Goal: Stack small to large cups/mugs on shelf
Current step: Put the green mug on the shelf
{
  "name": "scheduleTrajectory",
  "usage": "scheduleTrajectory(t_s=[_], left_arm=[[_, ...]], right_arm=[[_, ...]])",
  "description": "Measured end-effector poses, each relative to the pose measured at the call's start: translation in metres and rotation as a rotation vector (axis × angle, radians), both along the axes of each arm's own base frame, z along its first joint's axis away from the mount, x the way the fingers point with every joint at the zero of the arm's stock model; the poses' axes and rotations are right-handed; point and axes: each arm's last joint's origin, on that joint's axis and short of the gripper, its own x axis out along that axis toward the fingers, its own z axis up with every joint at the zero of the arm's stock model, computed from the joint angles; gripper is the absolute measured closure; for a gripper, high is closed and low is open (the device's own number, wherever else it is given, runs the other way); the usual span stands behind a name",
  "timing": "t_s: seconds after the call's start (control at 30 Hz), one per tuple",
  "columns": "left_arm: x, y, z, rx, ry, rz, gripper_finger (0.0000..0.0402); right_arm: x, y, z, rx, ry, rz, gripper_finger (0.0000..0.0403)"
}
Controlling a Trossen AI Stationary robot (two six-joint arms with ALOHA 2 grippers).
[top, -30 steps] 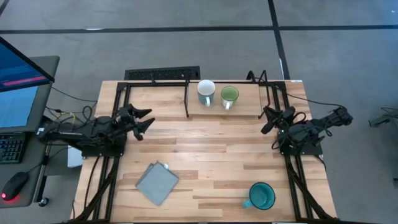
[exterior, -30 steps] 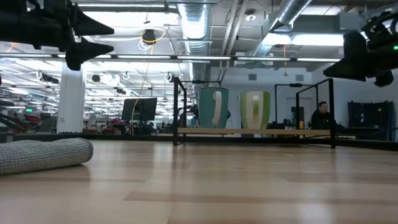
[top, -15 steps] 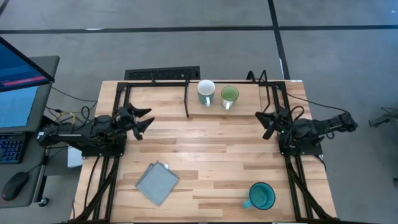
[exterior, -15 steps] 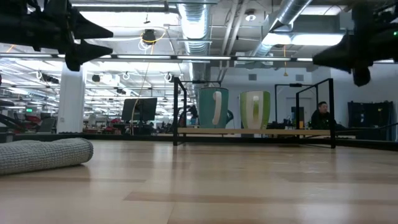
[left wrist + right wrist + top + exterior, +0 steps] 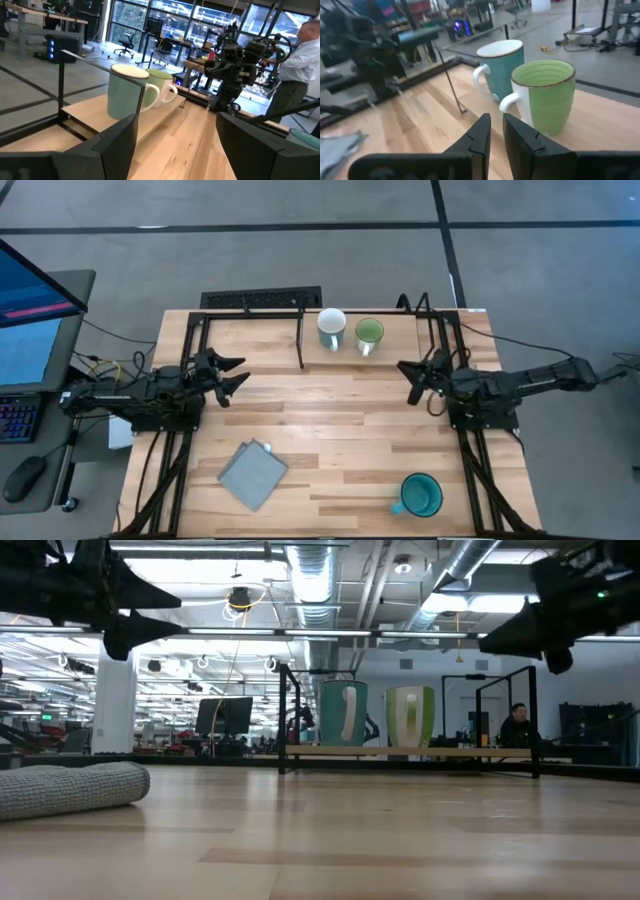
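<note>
A blue-teal mug with a white inside (image 5: 331, 327) and a light green mug (image 5: 369, 333) stand side by side, bases down, on the low wood shelf (image 5: 400, 342) at the table's far edge. Their handles face the near edge. Both show in the right wrist view, the blue-teal and the green (image 5: 545, 95). A larger teal mug (image 5: 421, 496) stands on the tabletop near the front right. My left gripper (image 5: 236, 372) hovers open over the table's left side. My right gripper (image 5: 408, 381) hovers right of and nearer than the shelf's mugs, its fingers almost closed (image 5: 496, 120) and empty.
A folded grey cloth (image 5: 252, 473) lies near the front left. The shelf's black metal legs (image 5: 301, 340) and frame posts (image 5: 436, 330) stand beside the mugs. Bare wood lies between the grippers mid-table. A person (image 5: 300, 55) stands in the room beyond the table.
My right gripper has moved toward the table's left, out from the right edge toward the middle, closer to the shelf's near right corner, staying above the table. The mugs and the cloth have not moved.
</note>
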Motion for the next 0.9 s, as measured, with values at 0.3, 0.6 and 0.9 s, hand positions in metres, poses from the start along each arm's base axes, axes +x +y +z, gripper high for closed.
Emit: scheduleTrajectory(t_s=[0.3,0.6,0.9], left_arm=[[0.000,0.000,-0.004,-0.012,0.034,0.001,0.0140],[0.000,0.000,-0.008,-0.051,0.065,0.004,0.0140],[0.000,0.000,-0.008,-0.052,0.063,0.003,0.0140]], right_arm=[[0.038,-0.016,0.010,0.053,0.158,-0.034,0.0329],[0.068,-0.040,0.006,0.137,0.270,-0.079,0.0329],[0.079,-0.063,0.005,0.183,0.362,-0.185,0.0329]])
